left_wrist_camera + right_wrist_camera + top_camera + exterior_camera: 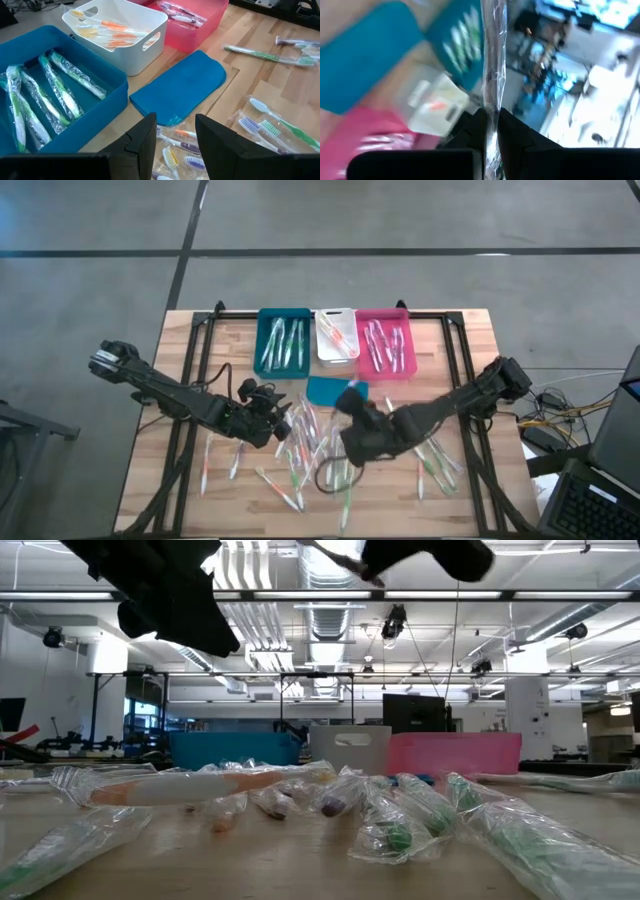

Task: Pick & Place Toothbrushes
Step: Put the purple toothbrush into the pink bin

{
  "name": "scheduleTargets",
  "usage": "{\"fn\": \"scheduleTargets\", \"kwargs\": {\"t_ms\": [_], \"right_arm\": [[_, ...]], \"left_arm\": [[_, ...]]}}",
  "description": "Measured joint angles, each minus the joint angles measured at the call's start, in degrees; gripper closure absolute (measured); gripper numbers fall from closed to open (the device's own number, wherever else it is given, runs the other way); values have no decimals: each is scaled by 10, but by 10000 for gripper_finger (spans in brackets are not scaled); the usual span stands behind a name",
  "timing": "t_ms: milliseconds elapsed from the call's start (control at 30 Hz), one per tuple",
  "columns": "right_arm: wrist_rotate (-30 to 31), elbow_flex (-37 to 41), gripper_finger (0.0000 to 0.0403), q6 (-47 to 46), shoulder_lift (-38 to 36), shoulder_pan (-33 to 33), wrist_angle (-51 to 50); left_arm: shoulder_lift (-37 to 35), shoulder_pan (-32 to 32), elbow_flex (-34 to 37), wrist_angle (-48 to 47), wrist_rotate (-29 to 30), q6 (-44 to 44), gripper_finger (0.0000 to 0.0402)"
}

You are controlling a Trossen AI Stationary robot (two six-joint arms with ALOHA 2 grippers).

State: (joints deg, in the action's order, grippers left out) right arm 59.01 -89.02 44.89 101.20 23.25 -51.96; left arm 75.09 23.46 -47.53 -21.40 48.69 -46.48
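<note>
Many wrapped toothbrushes [310, 450] lie loose on the wooden table, in front of a teal bin [283, 340], a white bin [336, 335] and a pink bin [385, 342], each holding some. My right gripper [490, 131] is raised above the pile, near the flat teal piece [325, 389], and is shut on one wrapped toothbrush [492, 55]. My left gripper [175, 145] hovers open over the pile's left side [272, 418] with nothing between its fingers. My right gripper pinches the wrapped toothbrush between its two fingers, on the clear wrapper [491, 112] where it enters the fingertips. The toothbrush runs on straight ahead of the fingers, along them, lifted clear of the table. Which end it has, the blur hides.
The flat teal piece [180, 85] lies on the table just in front of the bins. More toothbrushes [435, 460] lie scattered to the right. A black frame [200, 330] edges the table's left, right and far sides.
</note>
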Motion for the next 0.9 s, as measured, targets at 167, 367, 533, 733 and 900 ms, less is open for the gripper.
{"fn": "scheduleTargets", "kwargs": {"t_ms": [167, 367, 533, 733, 900], "right_arm": [[12, -39, 380, -11, -29, -61, 1], [10, -98, 380, -92, -55, -160, 3], [3, -152, 380, -104, -60, -249, 3], [-118, -214, 380, -154, -60, -350, 3], [-225, -240, 380, -237, -60, -425, 3]], "left_arm": [[0, 0, 0, 0, 0, 0, 259], [0, 0, 0, 1, 0, 0, 259], [0, 0, 0, 4, 0, 0, 259], [0, 0, 0, 4, 0, 1, 259], [0, 0, 0, 4, 0, 3, 259]]}}
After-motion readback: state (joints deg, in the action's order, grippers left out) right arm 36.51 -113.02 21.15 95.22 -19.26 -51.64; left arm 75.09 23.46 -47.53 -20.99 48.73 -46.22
